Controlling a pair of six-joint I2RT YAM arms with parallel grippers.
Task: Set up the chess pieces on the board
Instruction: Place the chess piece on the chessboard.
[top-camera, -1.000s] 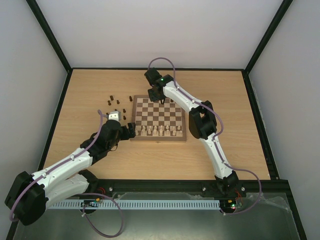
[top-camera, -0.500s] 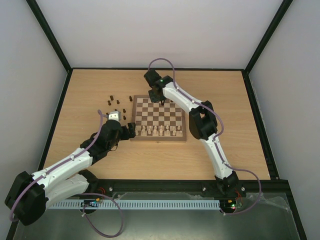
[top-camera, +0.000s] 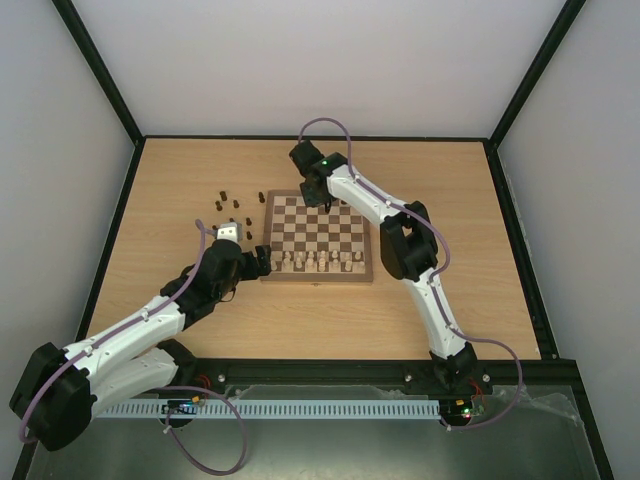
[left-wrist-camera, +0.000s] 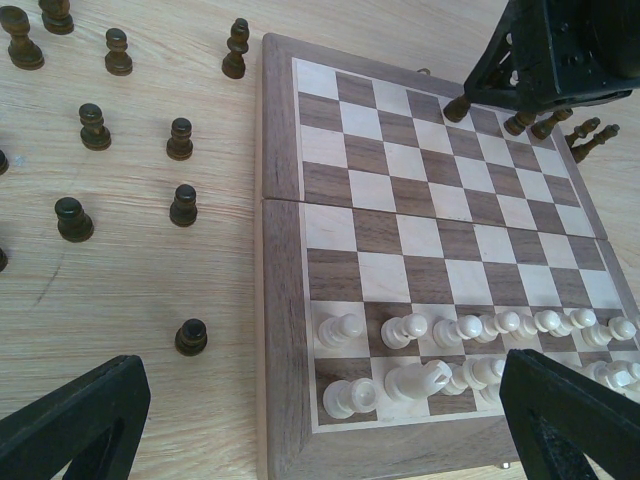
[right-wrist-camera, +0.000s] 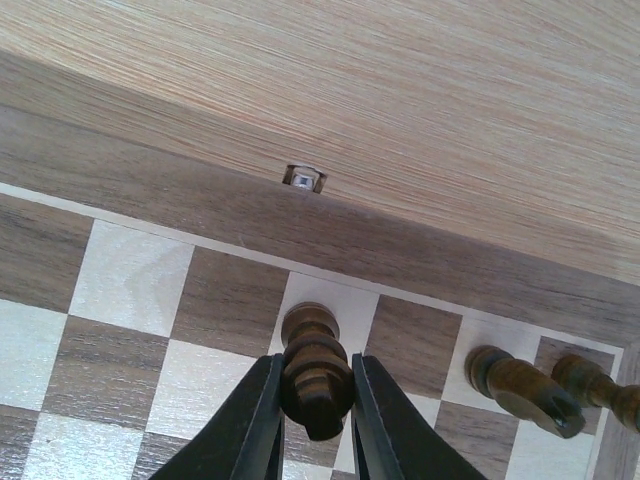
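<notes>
- R gripper (right-wrist-camera: 316, 385) clenched on dark piece (right-wrist-camera: 311, 340), at far row of board (right-wrist-camera: 200, 200).
- L gripper (left-wrist-camera: 320, 410) spread wide, empty, by board's near-left corner.

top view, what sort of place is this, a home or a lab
Probably a lab robot cell, not a home: bare white walls and a black frame enclose the wooden table, and two robot arms are bolted at its near edge.
</notes>
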